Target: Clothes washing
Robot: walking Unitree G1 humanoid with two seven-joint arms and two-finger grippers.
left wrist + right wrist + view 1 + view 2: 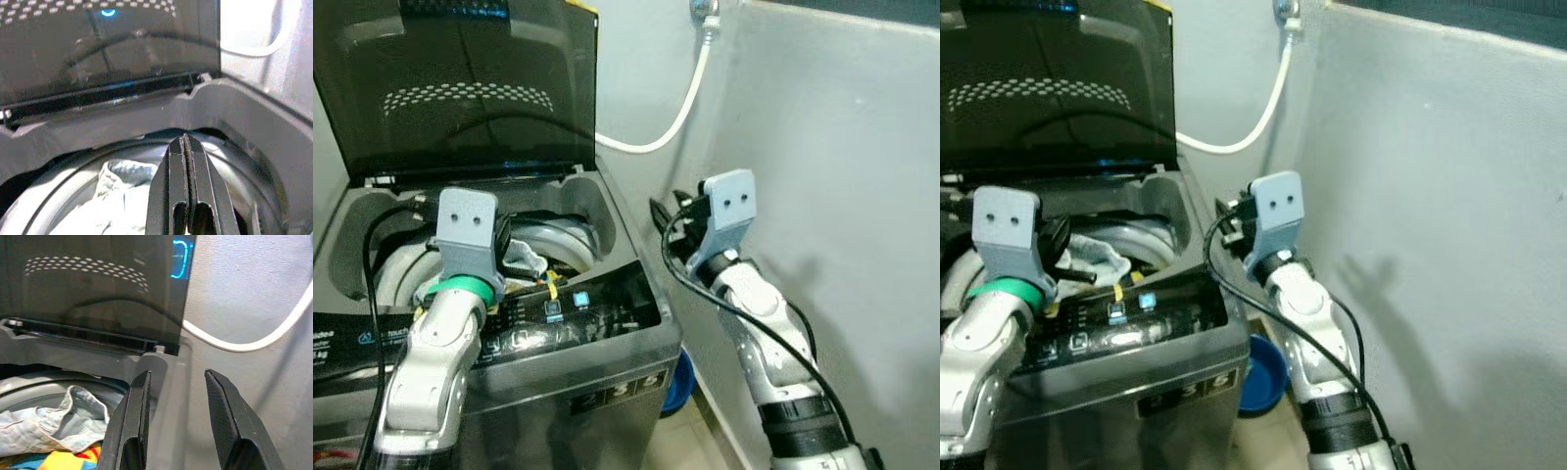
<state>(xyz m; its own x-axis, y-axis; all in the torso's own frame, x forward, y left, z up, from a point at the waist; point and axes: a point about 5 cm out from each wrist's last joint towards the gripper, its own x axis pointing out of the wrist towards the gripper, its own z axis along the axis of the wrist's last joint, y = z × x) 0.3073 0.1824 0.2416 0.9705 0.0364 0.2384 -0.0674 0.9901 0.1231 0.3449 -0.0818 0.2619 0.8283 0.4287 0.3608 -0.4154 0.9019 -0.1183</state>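
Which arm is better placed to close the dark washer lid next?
Probably the right: its open claw is near the raised dark tinted lid. The left claw, shut, hangs over the steel drum.

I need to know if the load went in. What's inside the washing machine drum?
Light denim clothing and a colourful item lie in the drum; anything beneath them is hidden.

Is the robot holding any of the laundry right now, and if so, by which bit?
No, nothing is held. The left tool is shut empty above the clothes in the washing machine; the right tool is open beside the tub.
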